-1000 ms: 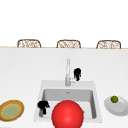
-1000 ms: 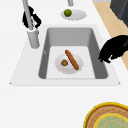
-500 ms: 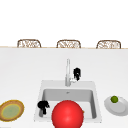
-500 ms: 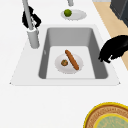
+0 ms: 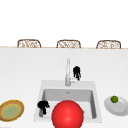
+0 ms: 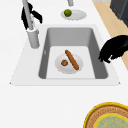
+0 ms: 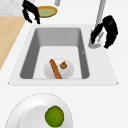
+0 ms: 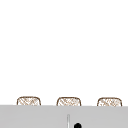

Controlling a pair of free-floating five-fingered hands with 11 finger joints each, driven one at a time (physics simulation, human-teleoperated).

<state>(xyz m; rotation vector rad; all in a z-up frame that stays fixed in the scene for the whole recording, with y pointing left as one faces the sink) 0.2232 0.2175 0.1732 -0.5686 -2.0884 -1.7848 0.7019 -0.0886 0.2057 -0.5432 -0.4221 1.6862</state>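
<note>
My right hand (image 5: 76,72) hovers just right of the tall faucet (image 5: 67,73), fingers hanging relaxed down over its side lever (image 5: 73,79). From the right side, this hand (image 7: 109,28) has thumb and fingers on either side of the lever; I cannot tell if they touch it. My left hand (image 5: 43,106) hangs open over the sink's (image 5: 40,95) front left rim, holding nothing, and shows as a hand (image 6: 113,48) in the left side view. In the basin a white plate (image 6: 68,63) holds a long sausage (image 6: 72,59) and a small brown ball (image 6: 64,62).
A big red ball (image 5: 67,115) covers the sink's front in the front view. A yellow-rimmed plate (image 5: 11,110) lies on the counter to the left. On the right, a white plate (image 5: 119,107) carries a lime (image 5: 114,99). Wicker chair backs (image 5: 68,44) line the counter's far edge.
</note>
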